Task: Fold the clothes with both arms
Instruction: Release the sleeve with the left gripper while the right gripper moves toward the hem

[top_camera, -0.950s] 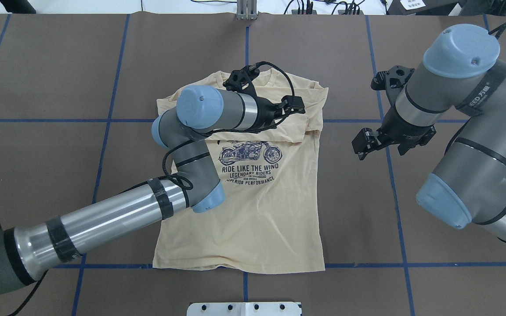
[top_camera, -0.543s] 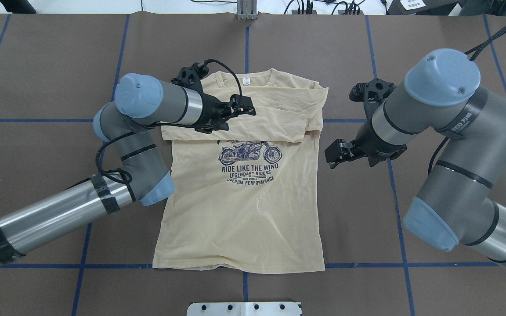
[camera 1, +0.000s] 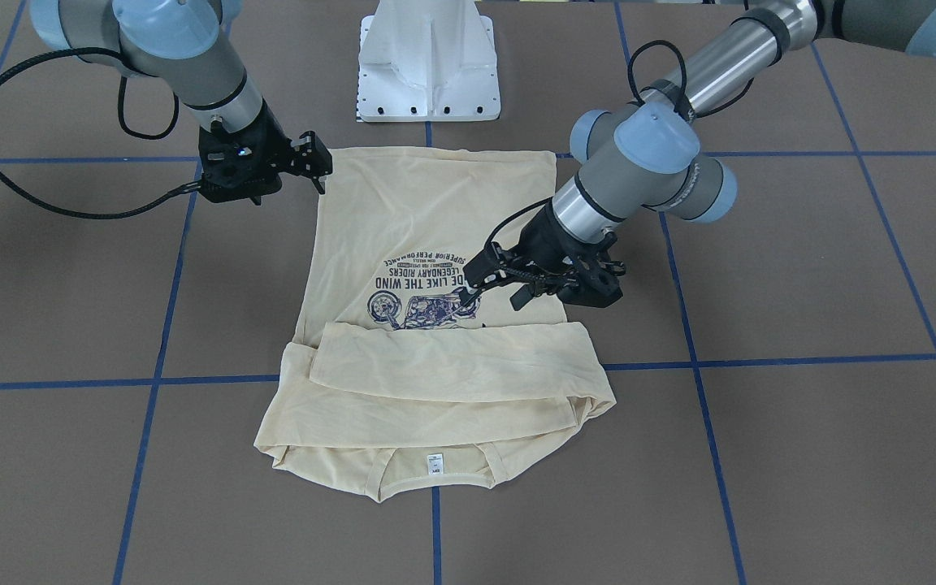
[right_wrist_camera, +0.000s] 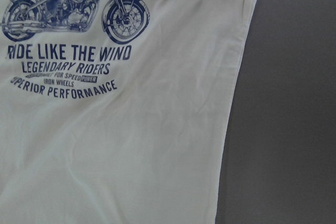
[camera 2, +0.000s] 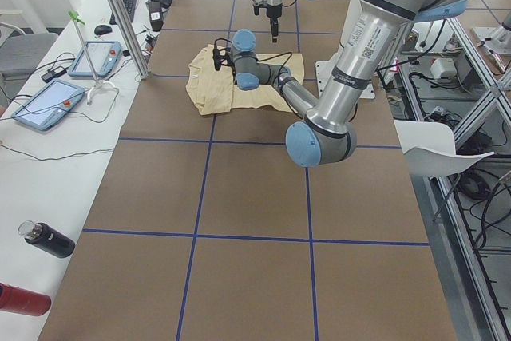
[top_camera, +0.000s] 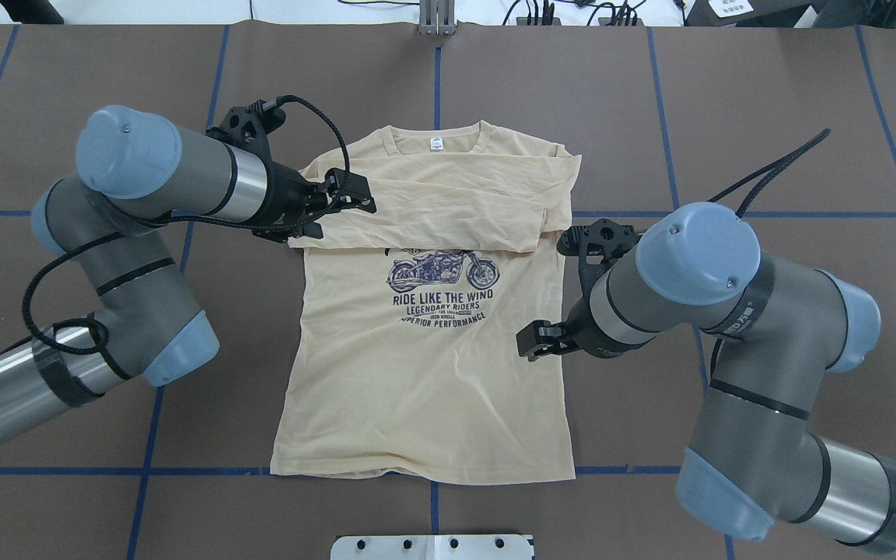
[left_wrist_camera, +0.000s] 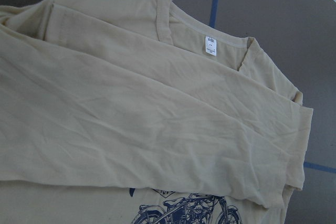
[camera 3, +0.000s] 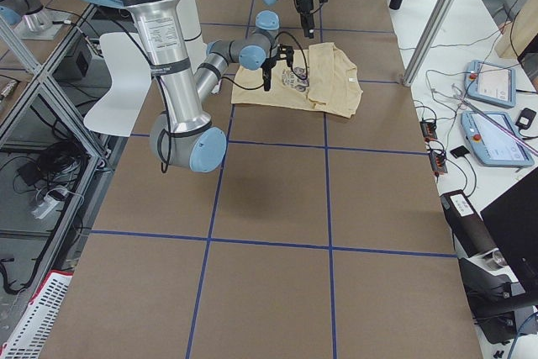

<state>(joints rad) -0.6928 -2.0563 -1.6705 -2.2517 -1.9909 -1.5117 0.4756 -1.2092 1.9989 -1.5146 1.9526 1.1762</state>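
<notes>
Shirt (top_camera: 425, 389) flat on counter (top_camera: 790, 85), centre frame, hem nearest. Right gripper (top_camera: 527, 345) at its right edge, jaws parted, empty. Higher up, left gripper (top_camera: 356, 194) over the folded sleeves, jaws parted, empty. Collar farthest.

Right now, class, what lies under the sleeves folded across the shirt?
Under the sleeves is the chest of the shirt. The motorcycle print shows below their edge; its top part is covered and cannot be read.
</notes>
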